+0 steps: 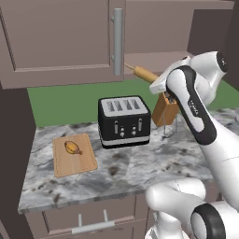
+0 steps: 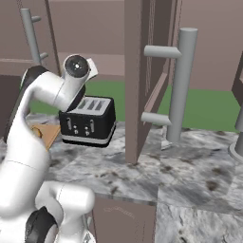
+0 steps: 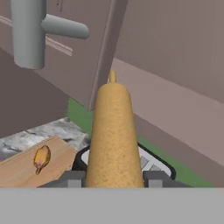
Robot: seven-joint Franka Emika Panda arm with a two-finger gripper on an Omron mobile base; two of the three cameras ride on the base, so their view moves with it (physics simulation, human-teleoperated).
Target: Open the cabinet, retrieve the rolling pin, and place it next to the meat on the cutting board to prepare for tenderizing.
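Hand view looks straight along the rolling pin (image 3: 113, 135), which the hand (image 3: 113, 178) pinches between its fingers, holding it lengthwise so it clears the open cabinet (image 1: 60, 37) door. Relative to the toaster (image 1: 124, 121), the pin hangs above and to its right; the cutting board (image 1: 73, 155) with the meat (image 1: 72, 148) lies just left of it on the worktop (image 1: 140, 168).

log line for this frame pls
phase: carry | gripper: shut on rolling pin | cabinet: open | meat: on cutting board | pin: above toaster
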